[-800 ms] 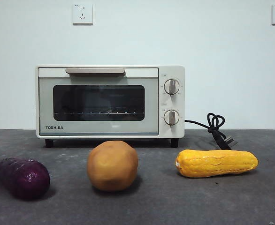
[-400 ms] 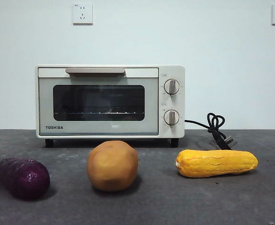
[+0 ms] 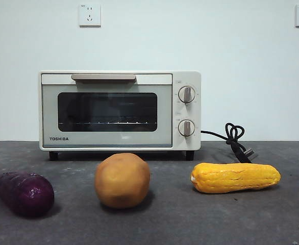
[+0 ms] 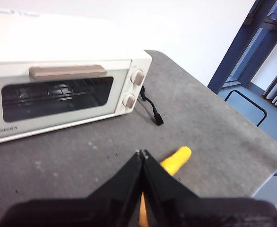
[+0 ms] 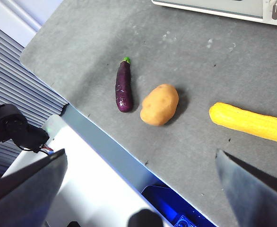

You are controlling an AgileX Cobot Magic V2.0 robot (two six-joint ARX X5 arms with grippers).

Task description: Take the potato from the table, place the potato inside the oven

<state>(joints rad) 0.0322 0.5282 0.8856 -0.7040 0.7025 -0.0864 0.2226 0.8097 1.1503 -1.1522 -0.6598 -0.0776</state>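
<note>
The potato (image 3: 122, 180) is seen resting on the tabletop (image 3: 170, 224), in front of the oven (image 3: 120, 111) and apart from it. A purple vegetable (image 3: 25, 193) lies on one side of the potato and a bumpy yellow vegetable (image 3: 235, 177) on the other. Neither one touches it. The oven door is shut, and a black cord (image 3: 233, 139) is coiled beside the oven.

No arm is shown in the front view. The wall sockets are seen only there.

In the right wrist view, all three foods are seen from high above, in a row. The potato (image 5: 160, 104) sits in the middle. Only a thin strip of the oven (image 5: 223, 7) is caught at the edge of that picture. The right gripper (image 5: 141, 189) is held high over the near edge of the tabletop, and its two jaws are spread wide apart with nothing between them.

In the left wrist view, the left gripper (image 4: 142, 154) is pressed closed, its jaws meeting at the tips, with nothing held. It is held above the tabletop. Only a sliver of the potato is shown there. Most of the yellow vegetable (image 4: 175, 161) is hidden behind the jaws. The oven (image 4: 63, 90) is cut off at one side.
</note>
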